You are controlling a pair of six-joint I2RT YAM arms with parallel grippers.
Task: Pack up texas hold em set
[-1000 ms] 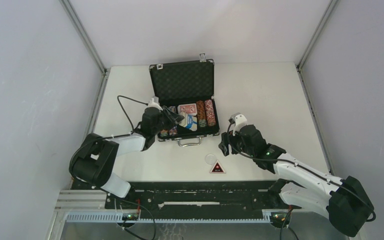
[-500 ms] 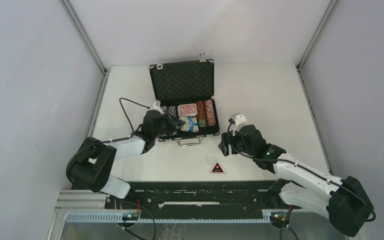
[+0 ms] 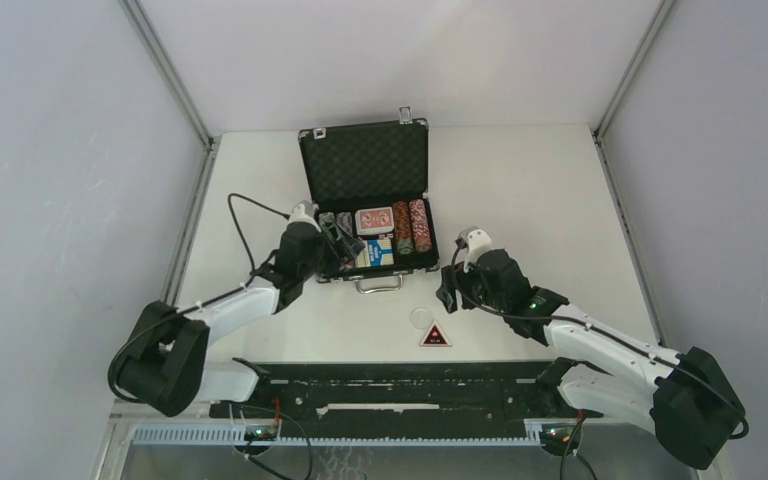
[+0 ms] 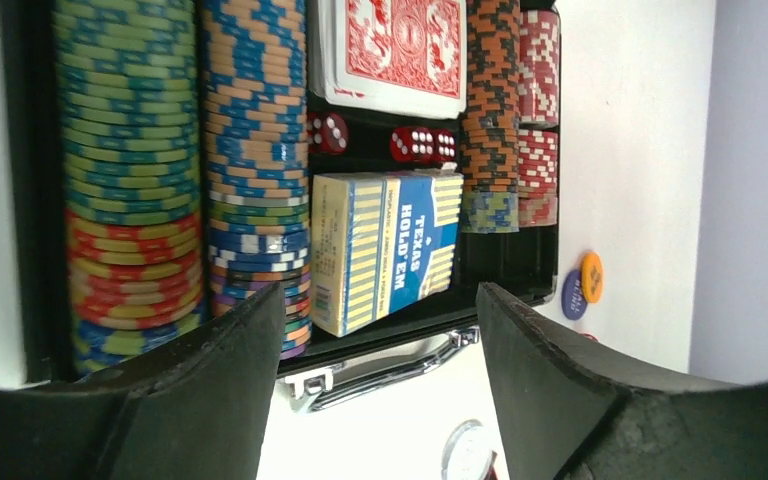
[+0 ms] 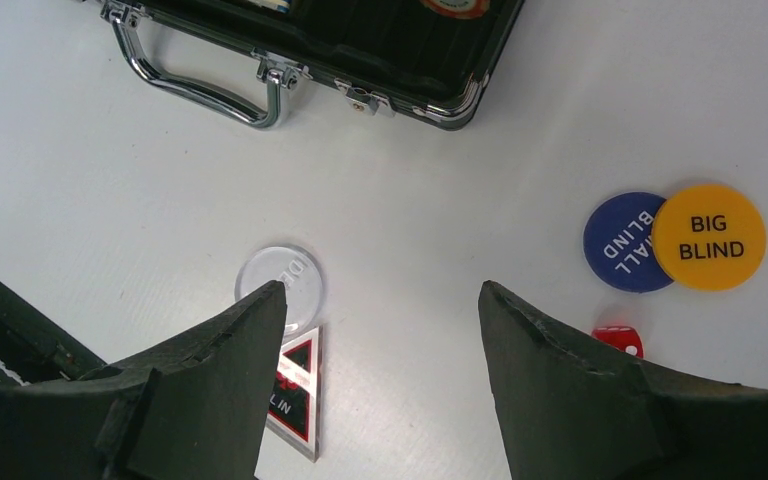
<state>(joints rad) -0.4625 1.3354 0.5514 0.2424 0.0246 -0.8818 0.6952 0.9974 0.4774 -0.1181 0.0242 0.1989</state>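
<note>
The texas hold em set's black briefcase (image 3: 365, 160) lies open at the table's middle back, its silver handle (image 5: 195, 85) facing the arms. Inside are multicoloured chip stacks (image 4: 130, 170), a red card deck (image 4: 390, 45), red dice (image 4: 415, 142) and a blue Texas Hold'em deck box (image 4: 385, 245). My left gripper (image 4: 380, 300) hovers open over the case's near left corner, with nothing between its fingers. My right gripper (image 5: 380, 295) stands open above the bare table, between a clear round token (image 5: 278, 278) and the blue (image 5: 625, 242) Small Blind and yellow Big Blind (image 5: 709, 237) tokens.
A triangular All In marker (image 5: 295, 395) lies beside the clear token (image 3: 421, 318) in front of the case. A loose red die (image 5: 617, 339) sits near the blind tokens. Grey walls enclose the white table (image 3: 540, 190).
My left gripper has opened and let go of the blue deck box, which now rests in the case. The left arm stretched out. The right arm has hardly moved.
</note>
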